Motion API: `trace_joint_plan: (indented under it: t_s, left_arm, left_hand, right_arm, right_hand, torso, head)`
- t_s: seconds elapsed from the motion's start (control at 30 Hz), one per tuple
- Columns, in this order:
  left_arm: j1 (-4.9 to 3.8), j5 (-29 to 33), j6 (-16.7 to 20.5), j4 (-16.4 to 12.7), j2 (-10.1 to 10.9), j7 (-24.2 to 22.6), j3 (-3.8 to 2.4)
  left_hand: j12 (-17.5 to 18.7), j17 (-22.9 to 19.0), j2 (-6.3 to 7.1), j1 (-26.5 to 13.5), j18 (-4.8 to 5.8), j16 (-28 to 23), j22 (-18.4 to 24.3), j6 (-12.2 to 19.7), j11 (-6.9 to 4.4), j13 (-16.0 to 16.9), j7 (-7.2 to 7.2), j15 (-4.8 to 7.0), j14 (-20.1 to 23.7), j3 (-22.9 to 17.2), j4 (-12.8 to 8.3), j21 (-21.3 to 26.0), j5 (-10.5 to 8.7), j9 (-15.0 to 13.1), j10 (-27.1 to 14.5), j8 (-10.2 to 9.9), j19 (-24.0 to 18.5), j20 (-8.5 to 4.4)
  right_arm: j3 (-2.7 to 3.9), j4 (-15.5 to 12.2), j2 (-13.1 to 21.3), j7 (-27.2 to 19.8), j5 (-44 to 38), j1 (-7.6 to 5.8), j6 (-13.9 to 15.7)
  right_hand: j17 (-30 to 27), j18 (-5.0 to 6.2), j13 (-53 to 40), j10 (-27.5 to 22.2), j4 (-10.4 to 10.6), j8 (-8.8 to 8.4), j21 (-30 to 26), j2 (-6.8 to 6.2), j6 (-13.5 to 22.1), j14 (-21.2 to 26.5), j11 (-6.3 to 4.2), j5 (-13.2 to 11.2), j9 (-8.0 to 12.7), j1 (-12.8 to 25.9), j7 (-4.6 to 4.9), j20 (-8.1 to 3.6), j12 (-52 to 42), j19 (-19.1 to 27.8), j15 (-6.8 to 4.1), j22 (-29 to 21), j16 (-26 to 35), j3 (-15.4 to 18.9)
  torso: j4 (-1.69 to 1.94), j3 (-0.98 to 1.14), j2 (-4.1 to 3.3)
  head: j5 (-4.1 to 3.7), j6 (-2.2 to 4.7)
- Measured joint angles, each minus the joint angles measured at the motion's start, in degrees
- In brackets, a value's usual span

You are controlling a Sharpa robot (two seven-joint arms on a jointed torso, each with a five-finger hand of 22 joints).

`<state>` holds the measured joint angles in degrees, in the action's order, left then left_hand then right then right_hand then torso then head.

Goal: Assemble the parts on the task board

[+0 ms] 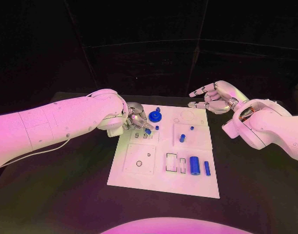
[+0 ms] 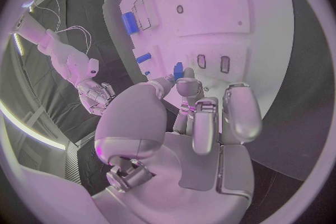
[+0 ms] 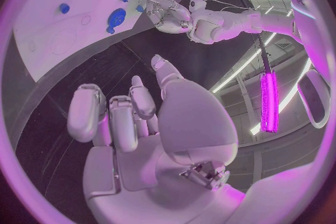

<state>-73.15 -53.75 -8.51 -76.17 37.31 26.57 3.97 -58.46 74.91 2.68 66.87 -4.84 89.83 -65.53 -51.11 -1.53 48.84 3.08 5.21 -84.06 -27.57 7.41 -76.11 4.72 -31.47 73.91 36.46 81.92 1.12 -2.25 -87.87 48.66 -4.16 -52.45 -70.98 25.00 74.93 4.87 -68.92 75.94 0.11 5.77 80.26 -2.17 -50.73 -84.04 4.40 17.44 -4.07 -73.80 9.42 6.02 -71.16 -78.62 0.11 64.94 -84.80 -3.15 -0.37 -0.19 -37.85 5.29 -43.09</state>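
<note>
Black surface (image 1: pixel 65 195) carries the white task board (image 1: pixel 156 180); left robot hand (image 1: pixel 135 118) pinches a small blue peg (image 2: pixel 178 70) for inserting, while right robot hand (image 1: pixel 218 97) waits beside, fingers loosely curled, holding nothing.

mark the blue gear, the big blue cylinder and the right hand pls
blue gear (image 1: pixel 155 116): head view, on its round face.
big blue cylinder (image 1: pixel 195 164): head view, mid-body.
right hand (image 1: pixel 216 97): head view, on the middle of the hand, off the board's far right corner.
</note>
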Motion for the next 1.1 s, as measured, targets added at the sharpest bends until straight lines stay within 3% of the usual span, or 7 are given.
trace_joint_plan:
  t_s: [0.5, 0.8, 1.1]
  left_arm:
    - [2.14, -5.1, 9.1, -3.7, 3.3, -1.6, 0.08]
    - [3.31, -7.9, 11.9, -3.9, 3.3, -1.8, 0.09]
    - [4.38, -9.0, 12.4, -3.3, 2.6, -1.6, 0.11]
  left_hand:
    - [0.0, 0.0, 1.36, 0.4, 0.00, 0.0, -1.0, -0.2, -0.12, -0.1, 0.18, 0.00, 0.0, -0.3, 0.0, 0.0, 0.89, -0.4, 0.5, 0.3, 0.0, 0.00]
    - [0.0, 0.0, 1.65, 0.1, 0.00, 0.0, -1.1, -0.2, -0.11, -0.1, 0.18, 0.00, 0.0, -0.5, 0.1, 0.0, 1.09, -0.4, 0.5, 0.3, 0.0, 0.00]
    - [0.0, 0.0, 1.97, -0.2, 0.00, 0.0, -1.2, -0.5, -0.12, 0.2, 0.06, 0.00, 0.0, -1.1, -0.5, 0.0, 1.09, -0.4, 0.9, 0.3, 0.0, 0.01]
  right_arm:
    - [0.00, 0.2, 0.0, -0.1, 0.4, 0.00, -0.1]
    - [-0.01, 0.3, 0.0, -0.1, 0.5, 0.01, -0.1]
    - [-0.01, 0.4, 0.0, -0.2, 0.6, 0.01, -0.1]
  right_hand:
    - [0.0, 0.00, 0.1, 0.0, 0.3, 0.00, 0.0, 0.23, 0.0, 0.0, 0.00, 0.6, 0.0, 0.2, 0.00, 0.00, 0.0, 0.0, 0.00, 0.0, 0.0, 0.3]
    - [0.0, 0.00, 0.1, 0.0, 0.3, 0.21, 0.0, 0.23, 0.0, 0.0, 0.00, 0.7, 0.0, 0.2, 0.00, 0.00, 0.0, 0.0, 0.00, 0.0, 0.0, 0.3]
    - [0.0, 0.00, 0.1, 0.0, 0.3, 0.21, 0.0, 0.23, 0.0, 0.0, 0.00, 0.8, 0.0, 0.2, 0.00, 0.00, 0.0, 0.0, 0.00, 0.0, 0.0, 0.3]
  torso:
    - [-0.01, -0.08, 0.02]
    - [-0.13, -0.10, -0.01]
    - [-0.18, -0.10, -0.04]
  head:
    - [0.63, -0.37]
    - [0.90, -0.46]
    - [0.87, -0.61]
